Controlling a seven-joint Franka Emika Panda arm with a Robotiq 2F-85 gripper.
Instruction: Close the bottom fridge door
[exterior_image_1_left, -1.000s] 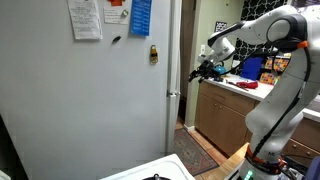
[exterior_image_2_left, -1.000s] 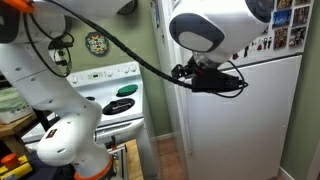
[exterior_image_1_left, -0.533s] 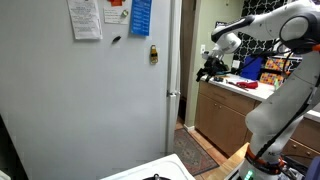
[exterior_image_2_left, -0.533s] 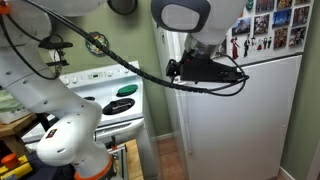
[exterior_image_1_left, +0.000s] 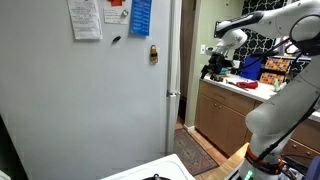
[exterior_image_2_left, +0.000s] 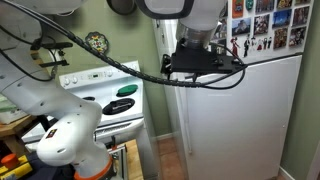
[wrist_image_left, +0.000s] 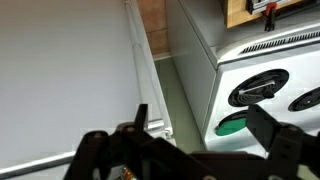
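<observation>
The bottom fridge door (exterior_image_2_left: 245, 125) is a white slab below the upper door with photos. In an exterior view it shows edge-on (exterior_image_1_left: 174, 125) as a narrow white strip next to the grey side wall, lying close against the fridge body. In the wrist view its white face (wrist_image_left: 65, 80) fills the left side, with its edge running down the middle. My gripper (wrist_image_left: 205, 130) is open and empty, its two black fingers spread wide. It hovers in front of the door near its top edge (exterior_image_2_left: 205, 65) and stands a little off the fridge front (exterior_image_1_left: 215, 65).
A white stove (exterior_image_2_left: 105, 95) with a green pan stands beside the fridge, also in the wrist view (wrist_image_left: 265, 85). A wooden counter (exterior_image_1_left: 235, 110) with clutter is behind the arm. The fridge side wall (exterior_image_1_left: 90, 90) carries papers. A floor strip (wrist_image_left: 185, 100) runs between fridge and stove.
My gripper has drawn back from the fridge front and risen a little. The door edge looks unchanged.
</observation>
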